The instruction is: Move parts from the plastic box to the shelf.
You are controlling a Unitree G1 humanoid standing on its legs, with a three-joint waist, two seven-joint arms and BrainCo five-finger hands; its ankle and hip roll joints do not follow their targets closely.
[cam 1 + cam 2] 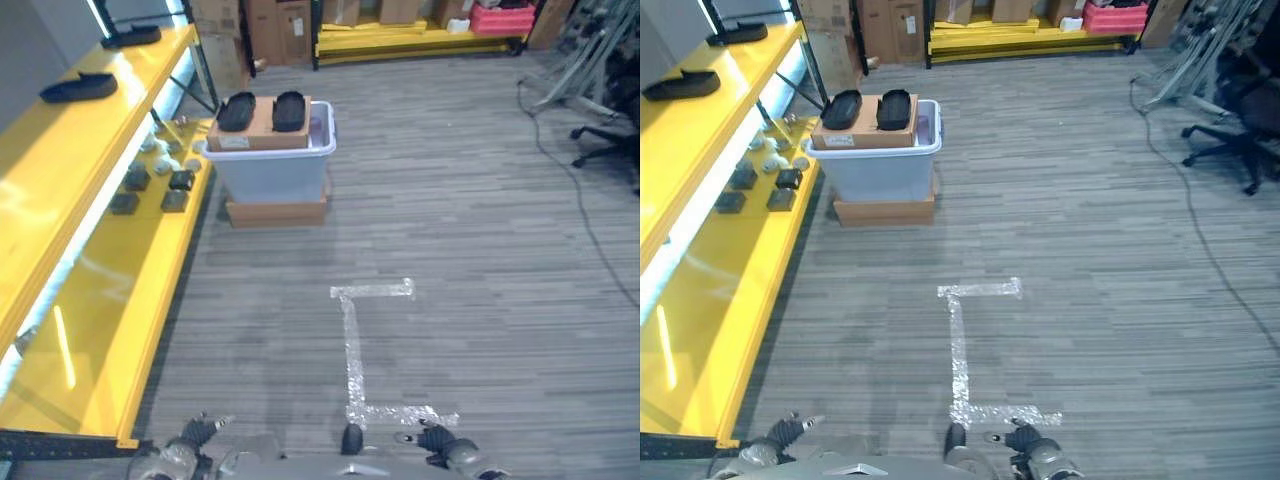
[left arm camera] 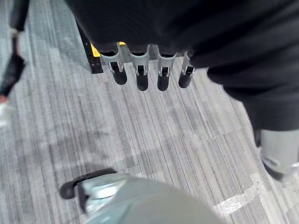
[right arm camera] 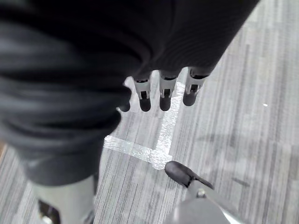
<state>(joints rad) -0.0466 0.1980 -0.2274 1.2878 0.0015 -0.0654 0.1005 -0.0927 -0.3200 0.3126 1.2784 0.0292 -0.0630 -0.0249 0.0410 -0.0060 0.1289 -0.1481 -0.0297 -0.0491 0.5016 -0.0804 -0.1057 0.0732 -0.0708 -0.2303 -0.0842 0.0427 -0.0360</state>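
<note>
Both eye views look down from the head over the floor, sharing the plastic box, shelf & tape mark. Each wrist cam looks along its own fingers at the floor from v. close; right wrist also catches the tape.

Both hands hang low at the near edge of the scene, the left hand on the left, the right hand on the right. Each is empty, its dark-tipped fingers straight and relaxed, pointing down toward the floor.
</note>
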